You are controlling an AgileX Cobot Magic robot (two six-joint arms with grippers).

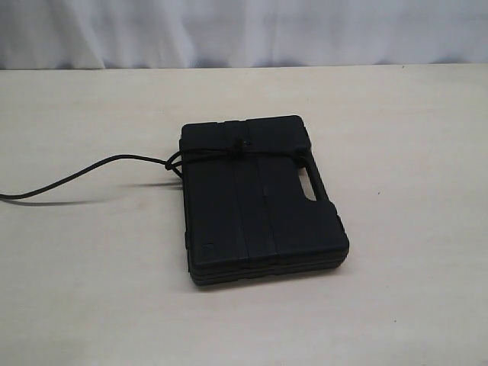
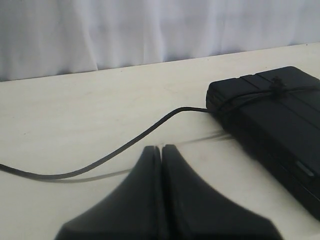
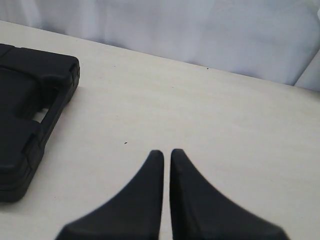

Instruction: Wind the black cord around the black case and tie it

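While the black cord (image 1: 91, 172) binds the black case (image 1: 263, 213), both claws hold nothing.
Its knot (image 1: 238, 146) sits atop the case, the tail trailing from the side opposite the handle (image 1: 323, 186); left gripper (image 2: 160, 148) and right gripper (image 3: 167, 153) are clenched, clear of the case.

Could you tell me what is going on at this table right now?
Nothing is being handled at this moment. The black case lies flat on the table with the black cord wrapped across its far end and a knot sitting on the lid. The cord's loose tail trails off to the left in the exterior view. The left gripper and right gripper are both shut and empty, each off to its own side of the case, touching neither case nor cord.
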